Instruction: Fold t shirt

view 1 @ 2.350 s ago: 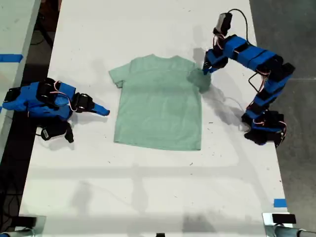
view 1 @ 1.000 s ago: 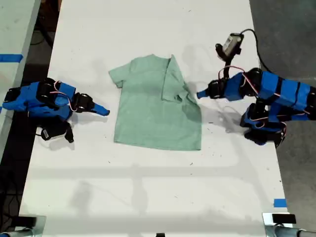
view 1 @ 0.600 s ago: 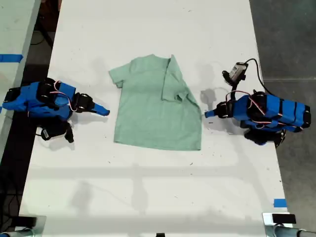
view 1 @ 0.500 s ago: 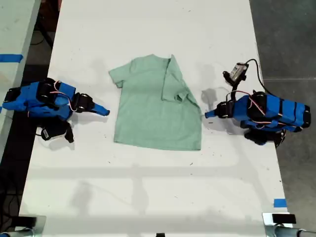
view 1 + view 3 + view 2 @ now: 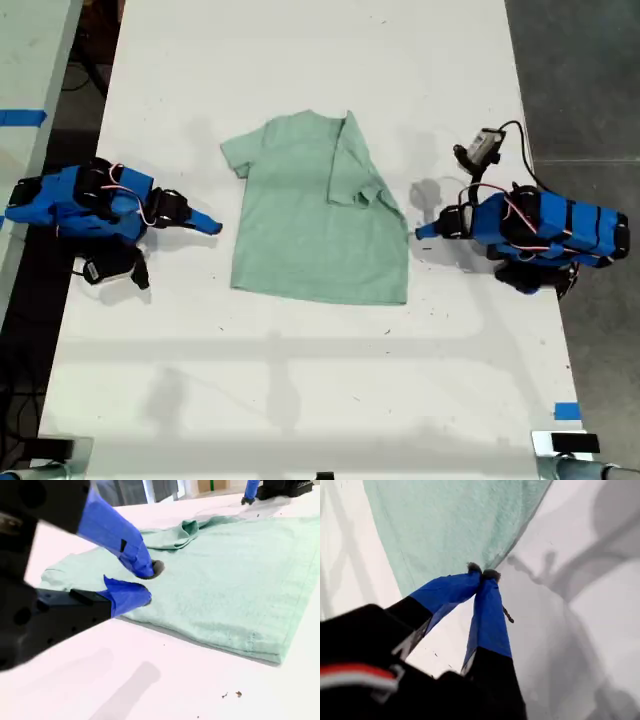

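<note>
The pale mint t shirt [image 5: 315, 225] lies flat on the white table [image 5: 300, 390], neck toward the far edge. Its sleeve [image 5: 350, 165] on the exterior view's right is folded in over the chest. My first gripper [image 5: 420, 232] rests low beside the shirt's edge on the exterior view's right; in its wrist view the first gripper [image 5: 482, 573] is shut and empty, with the t shirt [image 5: 450, 525] just beyond. My second gripper [image 5: 212, 225] lies off the shirt on the exterior view's left. The second gripper [image 5: 149, 582] holds nothing, tips nearly touching, in front of the t shirt [image 5: 225, 575].
Blue tape marks [image 5: 566, 411] sit near the table's front corner on the exterior view's right. Another strip [image 5: 22, 117] marks a neighbouring surface on the exterior view's left. Dark floor runs along the table's edge on the exterior view's right. The first arm's camera and cable [image 5: 487, 145] stick up.
The first gripper carried the sleeve over the chest, let it go, then drew back toward the exterior view's right and sank to the table. The second arm stayed still.
</note>
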`<act>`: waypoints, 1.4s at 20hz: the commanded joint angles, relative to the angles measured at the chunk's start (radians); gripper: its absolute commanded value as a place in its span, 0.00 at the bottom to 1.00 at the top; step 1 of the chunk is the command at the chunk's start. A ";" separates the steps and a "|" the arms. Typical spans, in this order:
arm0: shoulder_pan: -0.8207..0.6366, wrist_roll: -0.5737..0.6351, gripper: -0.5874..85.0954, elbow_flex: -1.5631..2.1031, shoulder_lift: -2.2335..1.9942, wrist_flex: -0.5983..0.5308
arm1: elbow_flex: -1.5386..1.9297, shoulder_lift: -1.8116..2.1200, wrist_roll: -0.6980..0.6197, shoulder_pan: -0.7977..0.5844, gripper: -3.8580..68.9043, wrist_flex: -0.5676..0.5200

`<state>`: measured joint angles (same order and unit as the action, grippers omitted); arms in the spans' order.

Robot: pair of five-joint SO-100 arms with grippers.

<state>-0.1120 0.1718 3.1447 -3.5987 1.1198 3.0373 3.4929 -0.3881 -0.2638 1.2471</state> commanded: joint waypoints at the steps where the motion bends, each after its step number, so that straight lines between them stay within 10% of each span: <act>1: -0.005 0.000 0.06 -0.017 -0.005 -0.017 | 0.044 0.017 0.011 0.000 0.07 0.005; 28: -0.005 0.000 0.06 -0.017 -0.005 -0.017 | 0.049 0.017 0.025 0.012 0.07 0.005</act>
<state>-0.1120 0.1718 3.1447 -3.5987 1.1198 3.0403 3.4929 -0.3743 -0.2638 1.2471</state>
